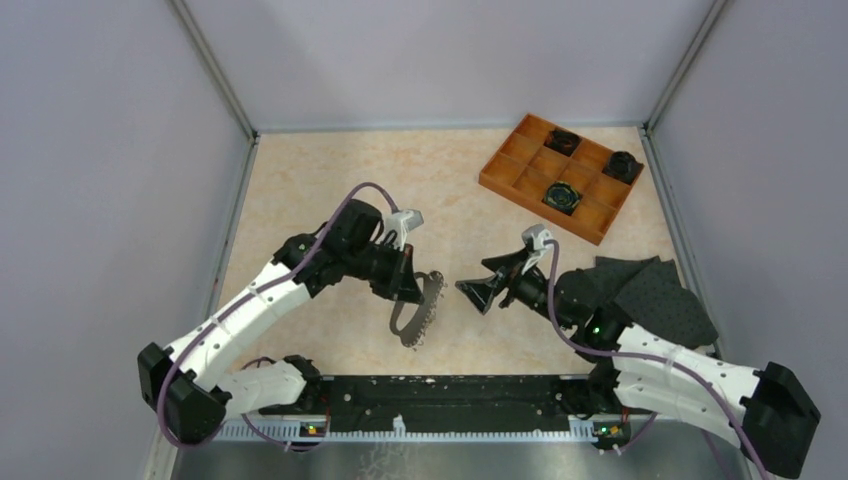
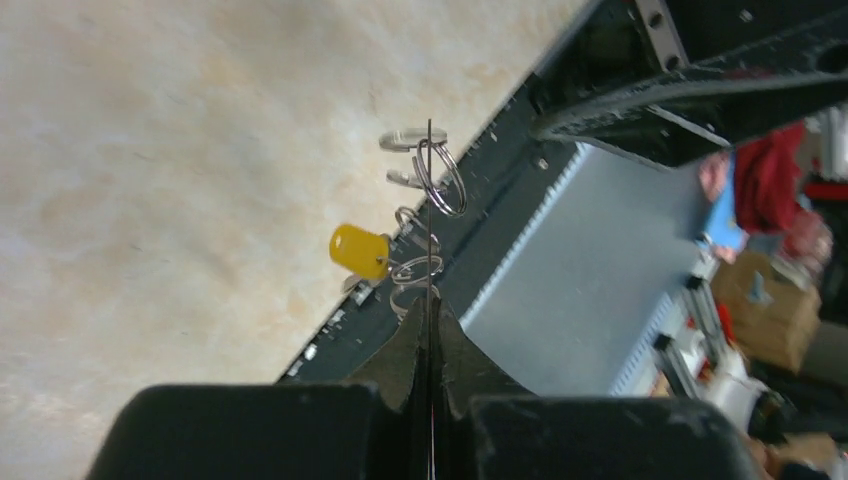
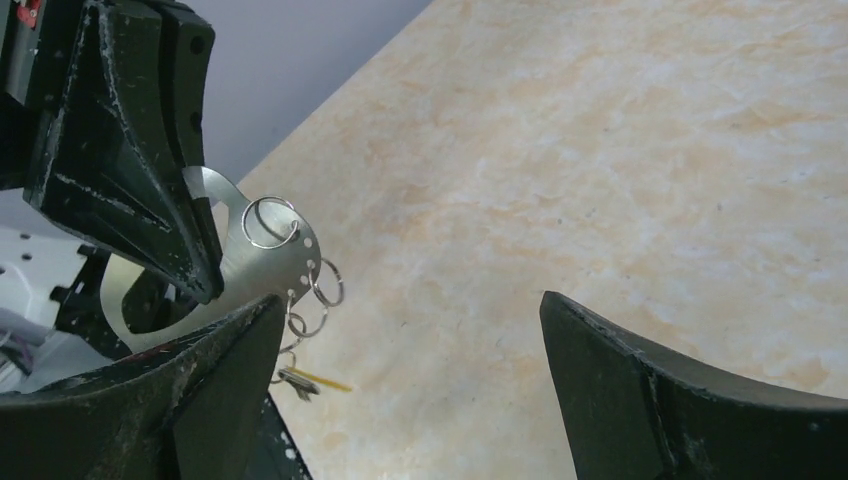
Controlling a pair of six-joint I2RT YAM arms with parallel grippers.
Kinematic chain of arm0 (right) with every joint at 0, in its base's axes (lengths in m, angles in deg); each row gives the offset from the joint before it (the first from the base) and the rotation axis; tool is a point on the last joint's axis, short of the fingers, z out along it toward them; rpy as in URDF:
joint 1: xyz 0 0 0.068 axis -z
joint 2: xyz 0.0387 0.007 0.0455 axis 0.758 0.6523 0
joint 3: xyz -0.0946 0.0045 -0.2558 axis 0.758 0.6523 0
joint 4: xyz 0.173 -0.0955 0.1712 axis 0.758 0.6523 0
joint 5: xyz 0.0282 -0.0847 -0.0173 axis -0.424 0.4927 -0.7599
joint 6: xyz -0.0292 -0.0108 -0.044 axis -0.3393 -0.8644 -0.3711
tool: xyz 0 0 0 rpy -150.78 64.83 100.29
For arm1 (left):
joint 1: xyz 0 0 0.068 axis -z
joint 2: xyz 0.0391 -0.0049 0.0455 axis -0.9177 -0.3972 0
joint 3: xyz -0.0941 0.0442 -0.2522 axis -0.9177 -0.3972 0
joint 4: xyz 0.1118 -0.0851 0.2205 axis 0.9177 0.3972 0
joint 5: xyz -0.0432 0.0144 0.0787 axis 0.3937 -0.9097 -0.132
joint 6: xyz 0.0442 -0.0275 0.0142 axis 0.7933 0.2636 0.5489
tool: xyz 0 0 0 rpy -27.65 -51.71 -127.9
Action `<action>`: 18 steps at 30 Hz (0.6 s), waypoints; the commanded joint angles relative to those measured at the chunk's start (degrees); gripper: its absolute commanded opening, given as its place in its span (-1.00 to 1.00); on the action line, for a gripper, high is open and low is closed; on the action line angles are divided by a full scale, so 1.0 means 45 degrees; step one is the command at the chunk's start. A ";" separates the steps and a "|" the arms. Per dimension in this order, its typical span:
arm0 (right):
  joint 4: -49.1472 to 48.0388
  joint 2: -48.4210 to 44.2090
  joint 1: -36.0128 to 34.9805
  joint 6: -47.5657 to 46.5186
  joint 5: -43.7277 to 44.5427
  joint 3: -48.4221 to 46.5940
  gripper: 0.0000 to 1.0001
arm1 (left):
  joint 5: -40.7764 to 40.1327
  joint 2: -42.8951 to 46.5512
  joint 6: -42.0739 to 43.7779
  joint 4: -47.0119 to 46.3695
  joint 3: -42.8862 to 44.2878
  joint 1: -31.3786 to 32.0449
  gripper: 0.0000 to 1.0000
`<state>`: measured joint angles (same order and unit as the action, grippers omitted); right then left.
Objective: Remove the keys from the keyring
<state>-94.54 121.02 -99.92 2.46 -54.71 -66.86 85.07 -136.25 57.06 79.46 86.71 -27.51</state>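
The left gripper pinches the keyring above the table, keys dangling. The right gripper gapes wide, empty.

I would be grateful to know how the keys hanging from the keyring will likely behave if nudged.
The keys hang from the keyring on small wire rings, so they would probably swing rather than resist. They look thin and tiny, so likely light, and might slip through the open right pincer.

The flat toothed metal keyring is silver-grey, the small rounded tag yellow, the stone-patterned desk mottled beige and peach, the compartment tray orange.
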 commanded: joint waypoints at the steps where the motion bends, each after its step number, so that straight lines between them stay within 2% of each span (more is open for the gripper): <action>1: -0.1862 -0.0781 -0.0140 0.0321 -0.1467 0.0985 0.93 | 0.3853 -0.0191 -0.0049 0.0031 -0.0599 -0.0448 -1.00; 4: -0.3075 -0.1670 -0.0155 0.0429 -0.1899 0.2136 0.86 | 0.5949 -0.0407 -0.0113 -0.0656 -0.0933 -0.0956 -1.00; 7: -0.3579 -0.2643 -0.0160 0.0293 -0.2308 0.2927 0.83 | 0.7268 -0.0683 -0.0356 -0.1051 -0.0994 -0.1477 -1.00; 11: -0.4336 -0.3616 -0.0395 -0.0250 -0.3065 0.3646 0.65 | 0.9193 -0.0919 -0.1414 -0.2266 -0.1410 -0.1994 -1.00; 14: -0.4683 -0.3923 -0.1252 -0.1060 -0.3163 0.3847 0.53 | 0.9748 -0.1079 -0.2062 -0.2758 -0.1360 -0.2092 -1.00; 18: -0.3911 -0.3735 -0.3056 -0.3000 -0.1575 0.3391 0.53 | 1.0100 -0.0974 -0.3016 -0.3720 -0.1208 -0.2105 -1.00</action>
<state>-110.69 103.84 -107.66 -2.19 -65.88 -49.70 123.71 -141.27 49.85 69.63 80.33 -36.73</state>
